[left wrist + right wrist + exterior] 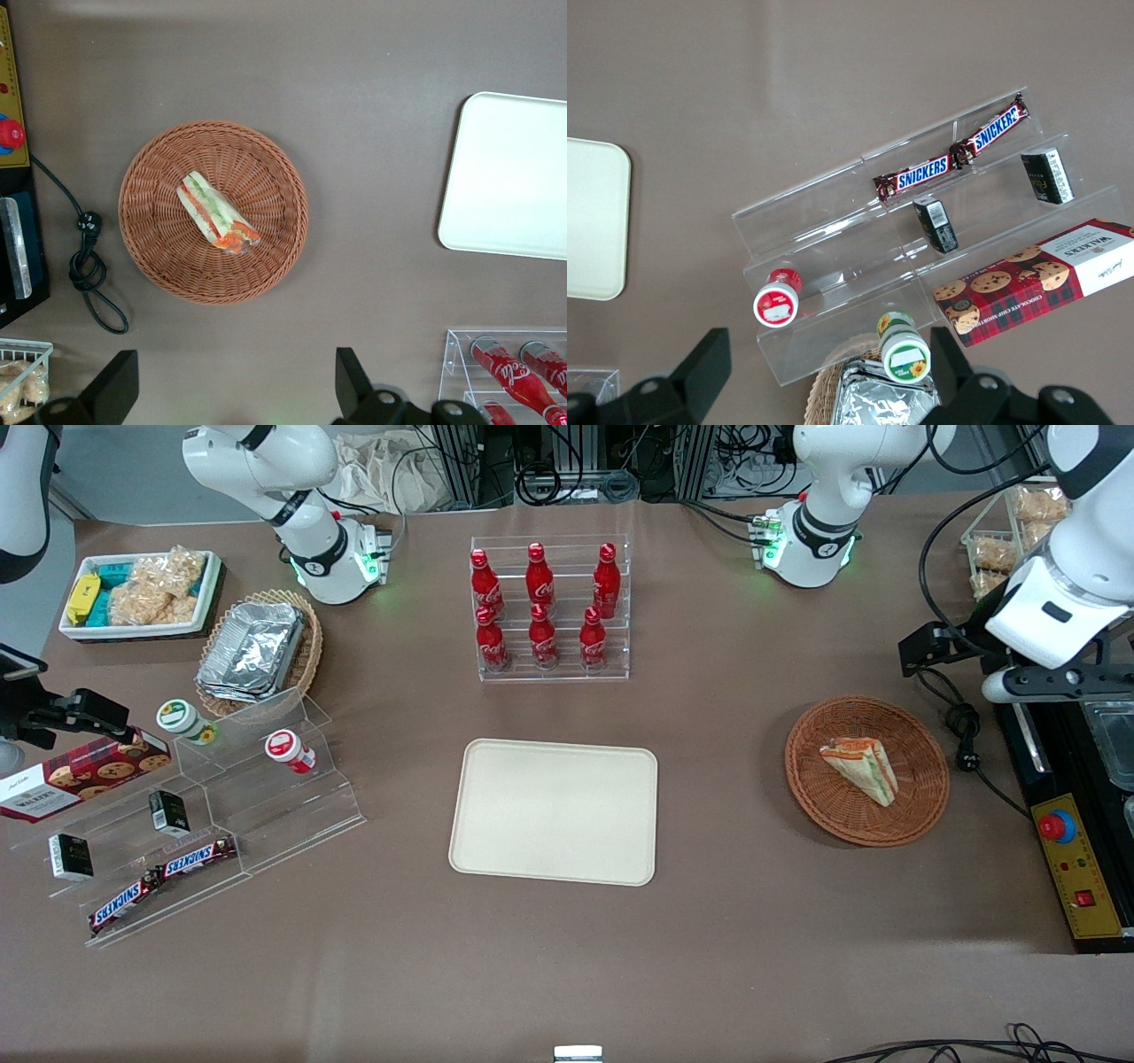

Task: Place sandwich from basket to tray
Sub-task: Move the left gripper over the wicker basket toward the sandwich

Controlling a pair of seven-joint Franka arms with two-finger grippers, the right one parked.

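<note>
The table [709, 974] had a plain brown cover. Sitting right on it: the cream tray [555, 811] mid-table, the reddish wicker basket [866, 771] toward the working arm's end, a clear rack of red cola bottles [550, 608], and a stepped acrylic snack stand [204, 815] toward the parked arm's end. The gripper [237, 390] hung above the table, fingers spread apart.
</note>
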